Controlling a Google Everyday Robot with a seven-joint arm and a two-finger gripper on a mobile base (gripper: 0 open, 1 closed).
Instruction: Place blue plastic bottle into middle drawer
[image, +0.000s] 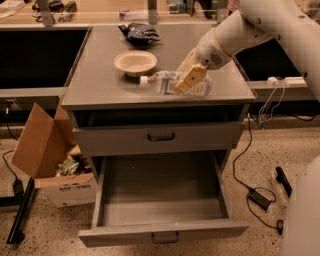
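Most of the task is not yet done. The blue plastic bottle (161, 83) is on its side just above the desk (100, 82), near the front edge, with its white cap pointing left toward the cream bowl (135, 62), which sits just beside it. The pincer (184, 79) is down over the bottle's label end, reaching in from the right on the white arm (235, 35). It sits against or right over the bottle's body, but I cannot tell how far open it is or whether it has a hold on anything.

The middle drawer (160, 197) is pulled well out at the bottom of the cabinet, and its flat grey floor shows nothing in it, so that part looks ready. The drawer (160, 137) with the taller front panel above it is shut. A dark blue snack bag (139, 33) rests at the back of the desk, well apart from the bottle.

By my judgement the work is at the carry: what is left is the carry out past the front edge and down, and the release into the open drawer.
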